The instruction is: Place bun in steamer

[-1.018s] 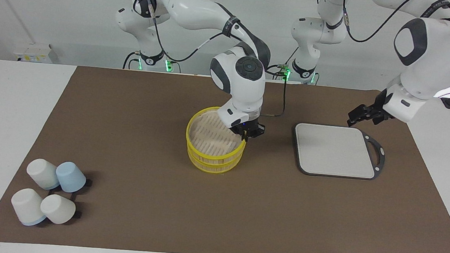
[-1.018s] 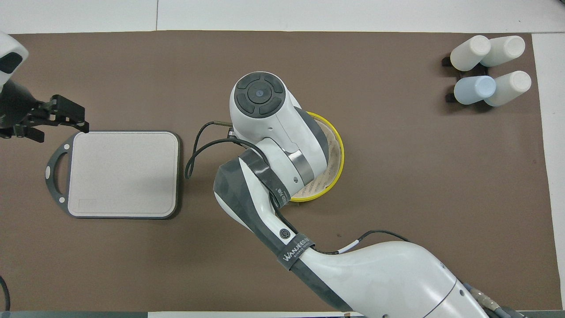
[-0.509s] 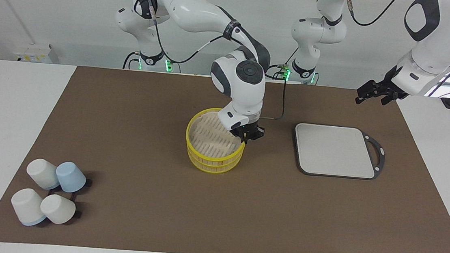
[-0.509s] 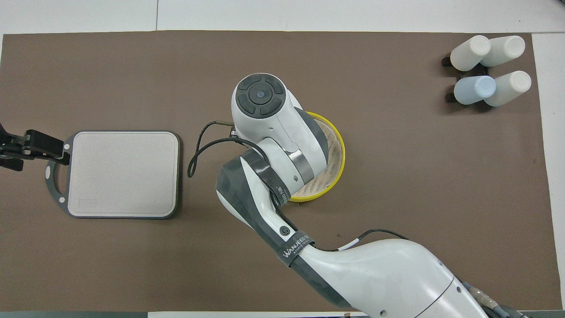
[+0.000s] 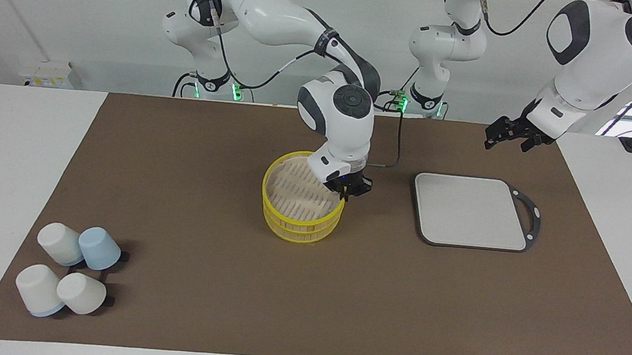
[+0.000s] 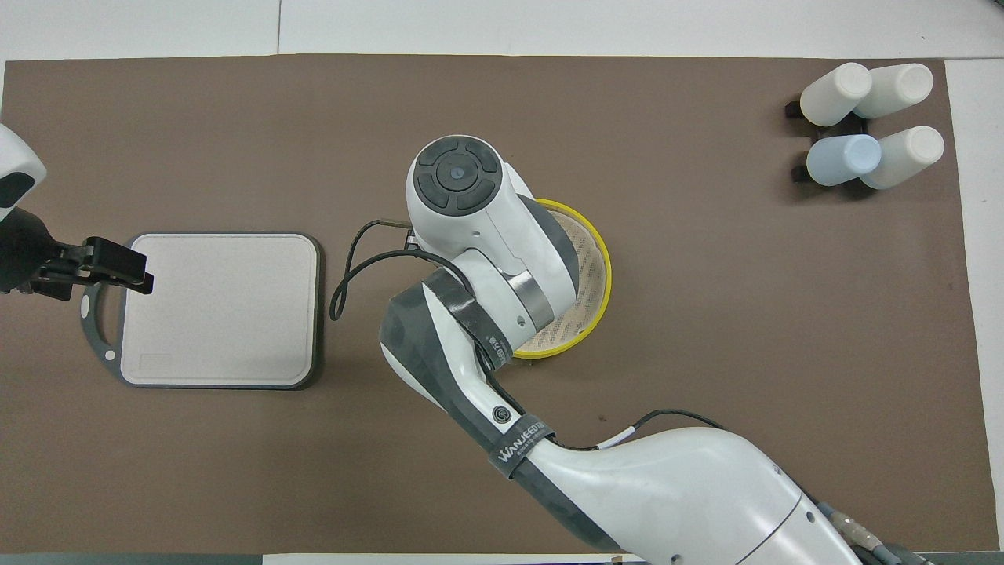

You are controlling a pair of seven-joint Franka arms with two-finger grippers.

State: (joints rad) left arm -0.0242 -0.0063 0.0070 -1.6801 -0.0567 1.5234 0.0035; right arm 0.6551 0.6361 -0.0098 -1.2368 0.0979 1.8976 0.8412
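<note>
Right pincer [image 5: 348,190] at steamer [image 5: 302,205] rim, seemingly pinching it; left pincer [image 5: 507,136] raised, grip unclear.

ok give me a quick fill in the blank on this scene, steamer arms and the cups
1. The right gripper is at the rim of the yellow-rimmed ____.
2. The left gripper is up in the air by the grey ____.
3. The steamer is stacked in ____ tiers.
4. Among the four cups, ____ is all blue.

Missing words: steamer; board; two; one
</note>
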